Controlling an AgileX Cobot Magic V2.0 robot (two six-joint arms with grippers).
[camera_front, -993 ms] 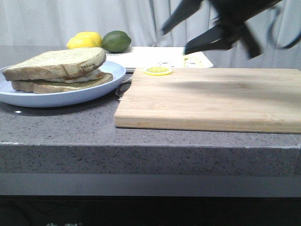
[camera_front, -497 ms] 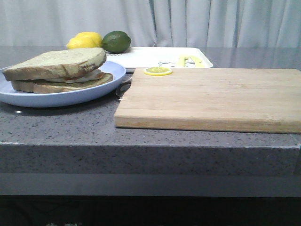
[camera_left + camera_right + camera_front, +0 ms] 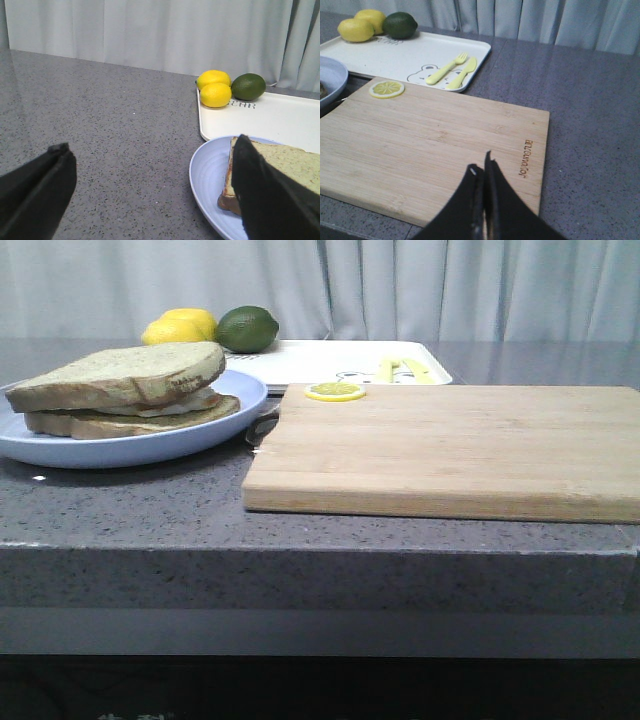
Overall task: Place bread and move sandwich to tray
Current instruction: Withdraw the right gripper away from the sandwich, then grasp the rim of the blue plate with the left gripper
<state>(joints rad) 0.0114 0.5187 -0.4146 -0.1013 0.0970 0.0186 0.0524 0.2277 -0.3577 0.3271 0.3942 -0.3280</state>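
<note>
Grey speckled counter: reach spread left gripper (image 3: 150, 195) to sandwich on round light-blue plate (image 3: 130, 445), keeping stacked greenish-tan sandwich (image 3: 125, 390) level (right gripper (image 3: 482, 172) pinched, empty).

Left hand (image 3: 150, 195) wide open, dark fingers (image 3: 37, 190) spread far apart, nothing between them. Right hand (image 3: 482, 172) closed, fingertips pressed together, holding nothing. Neither arm shows in the front view.
</note>
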